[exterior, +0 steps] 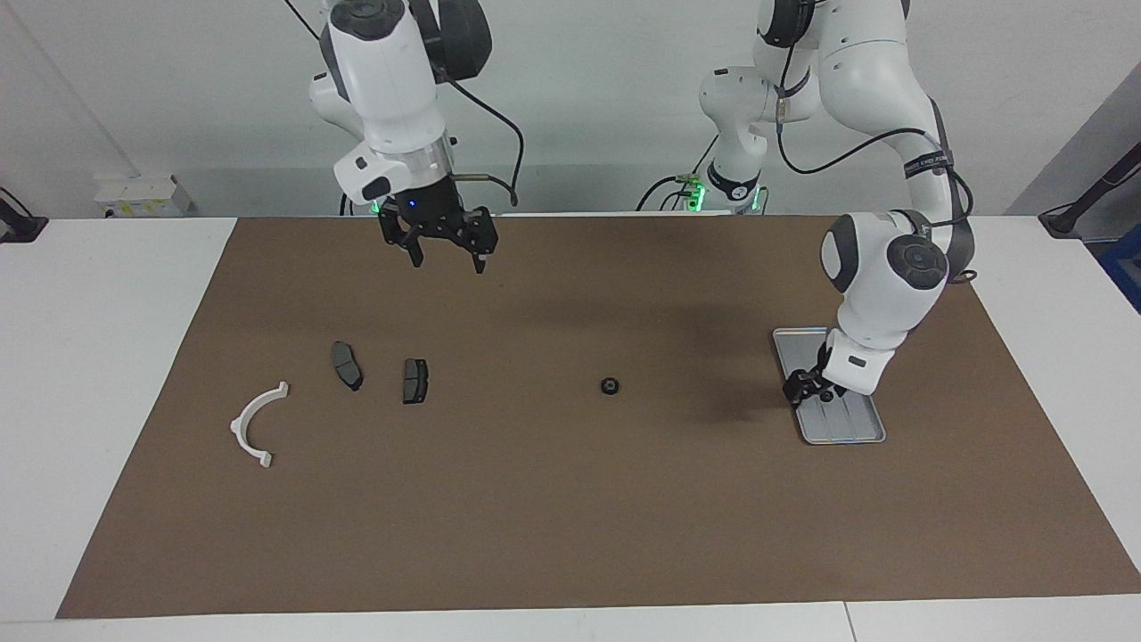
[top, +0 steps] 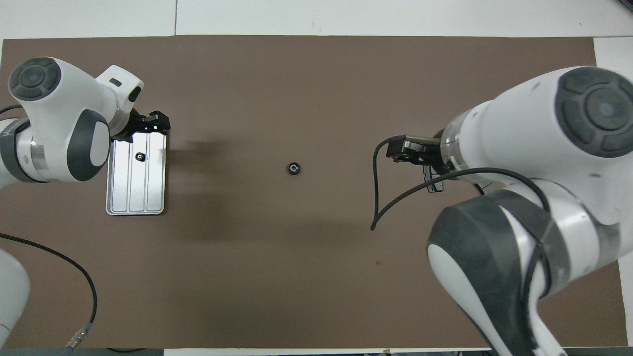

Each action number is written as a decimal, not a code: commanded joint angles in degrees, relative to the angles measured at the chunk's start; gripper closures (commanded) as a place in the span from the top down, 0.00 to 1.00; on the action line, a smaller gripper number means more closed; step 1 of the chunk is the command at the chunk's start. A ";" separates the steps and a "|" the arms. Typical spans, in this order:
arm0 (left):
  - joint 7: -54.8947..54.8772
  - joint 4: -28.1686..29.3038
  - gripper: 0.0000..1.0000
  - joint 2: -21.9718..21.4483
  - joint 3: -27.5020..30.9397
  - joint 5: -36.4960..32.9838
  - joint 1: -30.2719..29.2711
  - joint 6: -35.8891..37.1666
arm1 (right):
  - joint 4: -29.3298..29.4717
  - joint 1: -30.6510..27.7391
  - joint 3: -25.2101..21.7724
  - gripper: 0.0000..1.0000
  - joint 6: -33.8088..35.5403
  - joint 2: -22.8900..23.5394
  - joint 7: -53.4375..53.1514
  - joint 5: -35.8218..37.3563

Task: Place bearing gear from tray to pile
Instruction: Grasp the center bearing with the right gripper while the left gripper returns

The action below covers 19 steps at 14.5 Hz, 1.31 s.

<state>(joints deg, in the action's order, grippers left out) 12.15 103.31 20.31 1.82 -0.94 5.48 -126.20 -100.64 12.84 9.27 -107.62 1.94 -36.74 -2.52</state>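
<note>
One small black bearing gear [exterior: 610, 386] [top: 293, 168] lies on the brown mat midway between the tray and the pile. A second bearing gear [top: 140, 156] sits on the ribbed silver tray [exterior: 847, 428] [top: 136, 198]; the facing view hides it under my left hand. My left gripper [exterior: 807, 389] [top: 152, 121] hangs low over the tray. The pile is a white half-ring bracket [exterior: 257, 423] and two dark plates [exterior: 347, 365] [exterior: 414, 381]. My right gripper [exterior: 447, 261] is open, empty and raised over the mat, nearer the middle than the pile.
The brown mat [exterior: 535, 517] covers most of the white table. In the overhead view my right arm [top: 534, 148] covers almost all of the pile. Its black cable [top: 376, 198] loops over the mat.
</note>
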 commanded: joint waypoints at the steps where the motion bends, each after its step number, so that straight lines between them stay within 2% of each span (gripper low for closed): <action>1: -4.85 5.22 0.74 -0.88 -0.68 -0.55 -3.27 -6.41 | -1.23 3.06 -0.22 1.00 -5.65 4.90 -5.86 -0.04; 5: -4.77 8.39 0.66 -1.32 -0.68 -0.55 -3.37 -7.57 | 0.44 8.16 -0.22 1.00 -15.06 13.08 -17.37 3.57; 7: -4.77 8.66 0.64 -1.41 -0.68 -0.55 -3.37 -7.75 | 4.64 10.36 -0.31 1.00 -16.04 18.25 -23.26 4.62; 10: -4.77 10.06 0.61 -1.85 -0.68 -0.55 -3.28 -7.75 | 14.21 14.22 -0.48 1.00 -10.45 28.17 -28.62 11.54; 12: -4.68 10.33 0.61 -2.02 -0.68 -0.55 -3.28 -7.66 | 25.18 15.46 -0.31 1.00 -5.26 35.91 -33.12 13.85; 16: -4.68 10.60 0.59 -2.02 -0.68 -0.55 -3.37 -7.66 | 36.98 17.04 -0.39 1.00 0.99 42.69 -33.57 13.77; 19: -4.51 11.30 0.53 -2.20 -0.68 -0.55 -3.46 -7.75 | 39.20 17.66 -0.39 1.00 1.27 44.64 -34.01 13.68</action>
<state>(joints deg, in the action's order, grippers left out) 7.65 111.70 20.18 1.04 -0.94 2.08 -132.43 -66.02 29.38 9.00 -107.97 43.59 -69.20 10.21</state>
